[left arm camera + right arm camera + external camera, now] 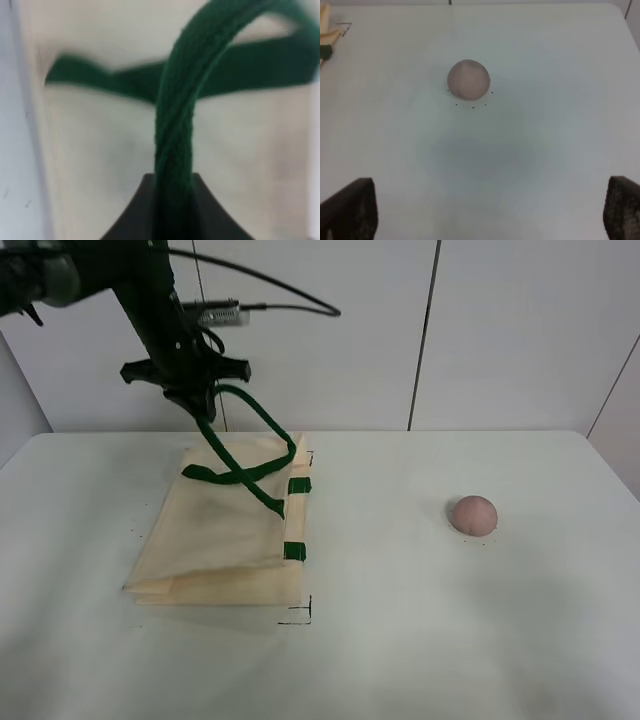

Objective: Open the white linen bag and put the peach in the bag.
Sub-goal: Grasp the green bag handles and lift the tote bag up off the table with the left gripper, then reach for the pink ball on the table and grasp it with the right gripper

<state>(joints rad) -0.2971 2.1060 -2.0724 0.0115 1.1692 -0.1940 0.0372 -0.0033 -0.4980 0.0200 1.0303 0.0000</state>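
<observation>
Slippage is the main risk: the left jaws pinch only one dark green strap handle (172, 130), held up above the white linen bag (215, 540), which lies mostly flat toward 9 o'clock on the bench (400, 660). Pulling there may drag the whole bag rather than part its mouth. The peach (472, 514) sits at 3 o'clock, well apart from the right jaws, which are spread wide. Being round, it could roll if nudged.

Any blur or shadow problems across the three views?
Left wrist: blurred, close-up dark green woven strap clamped in the left hand. Right wrist: sharper small round pink peach, faint shadow on the white table. Exterior high: even light, no glare.
</observation>
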